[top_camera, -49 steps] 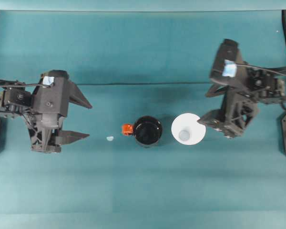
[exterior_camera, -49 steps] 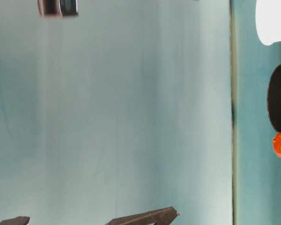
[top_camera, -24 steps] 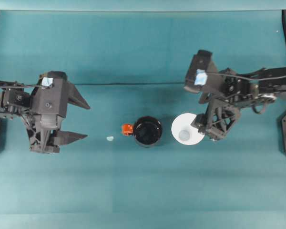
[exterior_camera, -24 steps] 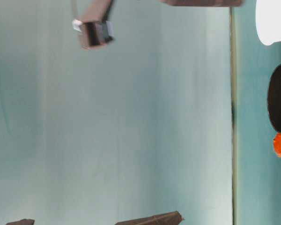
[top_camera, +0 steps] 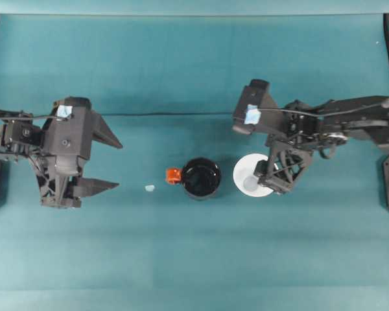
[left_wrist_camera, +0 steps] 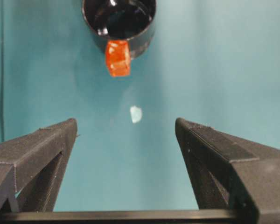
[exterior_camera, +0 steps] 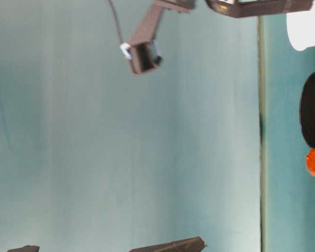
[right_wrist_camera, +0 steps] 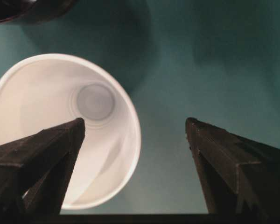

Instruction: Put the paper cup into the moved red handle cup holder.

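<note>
Two claws appear: we see the right claw [right_wrist_camera: 135,128] spread wide, one finger [right_wrist_camera: 42,154] over the plain white paper cup [top_camera: 251,175], the other beyond its rim. Just beside it stands the glossy black, red-handled cup holder [top_camera: 200,177] on the teal surface [top_camera: 194,259]. We see the left claw [top_camera: 113,163] likewise spread, well apart.

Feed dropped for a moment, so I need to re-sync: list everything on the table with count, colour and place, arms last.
paper cup: one, white, upright, open, right of centre, beside the holder
red handle cup holder: one, glossy black, orange-red tab facing left, table centre
small scrap: one, pale, left of the holder's tab
table cover: one, teal
left gripper: black, open, at the table's left side
right gripper: black, open, one finger over the cup's mouth
</note>
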Motion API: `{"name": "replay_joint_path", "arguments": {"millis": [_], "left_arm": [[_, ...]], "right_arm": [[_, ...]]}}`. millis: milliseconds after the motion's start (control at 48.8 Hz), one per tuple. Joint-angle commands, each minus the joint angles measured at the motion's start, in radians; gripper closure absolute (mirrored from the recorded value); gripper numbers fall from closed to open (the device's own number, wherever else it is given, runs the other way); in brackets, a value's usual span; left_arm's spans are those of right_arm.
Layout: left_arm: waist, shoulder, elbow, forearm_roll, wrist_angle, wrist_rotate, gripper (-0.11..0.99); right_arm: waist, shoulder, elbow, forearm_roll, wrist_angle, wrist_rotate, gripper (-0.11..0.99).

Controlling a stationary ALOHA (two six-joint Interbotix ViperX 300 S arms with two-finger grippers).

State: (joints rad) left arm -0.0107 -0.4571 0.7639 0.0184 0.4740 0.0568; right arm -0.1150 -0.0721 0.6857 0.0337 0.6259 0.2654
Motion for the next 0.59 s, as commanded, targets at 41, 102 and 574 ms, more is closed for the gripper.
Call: {"name": "replay_joint_path", "arguments": {"millis": [41, 102, 574], "left_arm": [[0.002, -0.005, -0.009, 0.003, -0.009, -0.002, -0.06], [0.002, -0.005, -0.009, 0.003, -0.008, -0.002, -0.06], [0.002, -0.003, -0.008, 0.003, -0.009, -0.002, -0.06]], "right_arm": [[0.002, 0.021, -0.028, 0.000, -0.006, 0.003, -0.09], [0.002, 0.035, -0.038, 0.000, -0.006, 0.003, -0.09], [0.002, 0.080, -0.052, 0.000, 0.000, 0.008, -0.06]]}}
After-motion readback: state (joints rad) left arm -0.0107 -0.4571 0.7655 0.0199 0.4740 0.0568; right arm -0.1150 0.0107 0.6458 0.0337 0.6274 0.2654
